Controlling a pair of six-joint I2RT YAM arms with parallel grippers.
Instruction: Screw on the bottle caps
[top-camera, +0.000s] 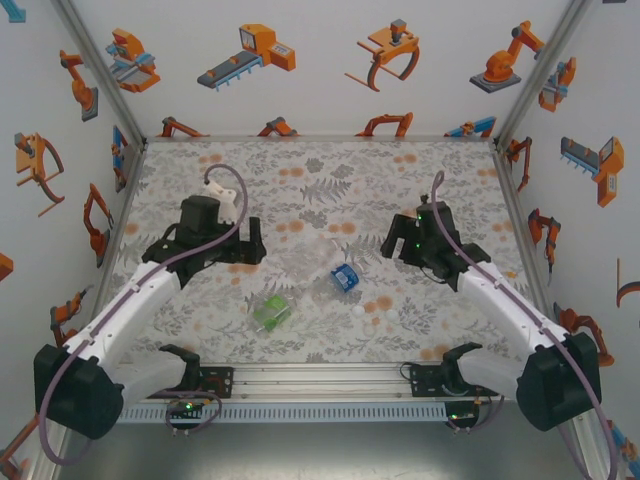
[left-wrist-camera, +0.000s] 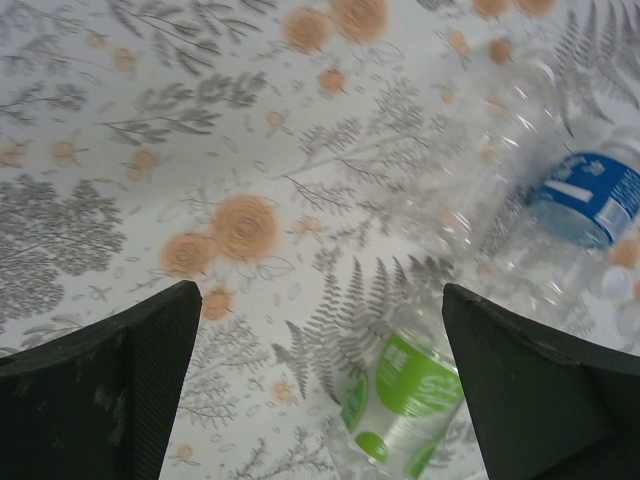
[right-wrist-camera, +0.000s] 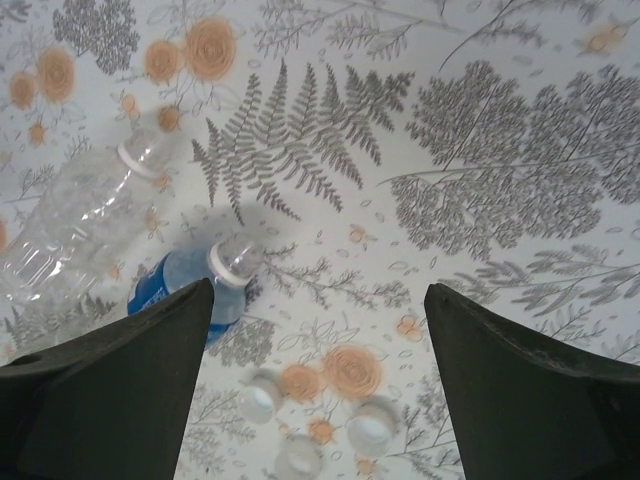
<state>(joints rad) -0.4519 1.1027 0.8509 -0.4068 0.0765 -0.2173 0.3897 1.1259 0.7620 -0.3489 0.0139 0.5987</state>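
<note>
Three bottles lie on their sides mid-table: the green-label bottle (top-camera: 271, 312) (left-wrist-camera: 405, 395), the blue-label bottle (top-camera: 344, 278) (right-wrist-camera: 170, 290) (left-wrist-camera: 590, 195) and the plain clear bottle (top-camera: 322, 247) (right-wrist-camera: 80, 215) (left-wrist-camera: 490, 150). In the right wrist view the blue and clear necks are uncapped. Three whitish bottle caps (top-camera: 370, 312) (right-wrist-camera: 258, 398) lie loose on the cloth just right of the bottles. My left gripper (top-camera: 255, 245) (left-wrist-camera: 318, 290) hangs open left of the bottles, with the green one below its right finger. My right gripper (top-camera: 393, 238) (right-wrist-camera: 318, 290) is open well behind the caps, holding nothing.
The patterned table cloth (top-camera: 330, 180) is walled in by white panels with robot pictures at the back and both sides. A metal rail (top-camera: 320, 378) with both arm bases runs along the near edge. Bare cloth lies behind the grippers.
</note>
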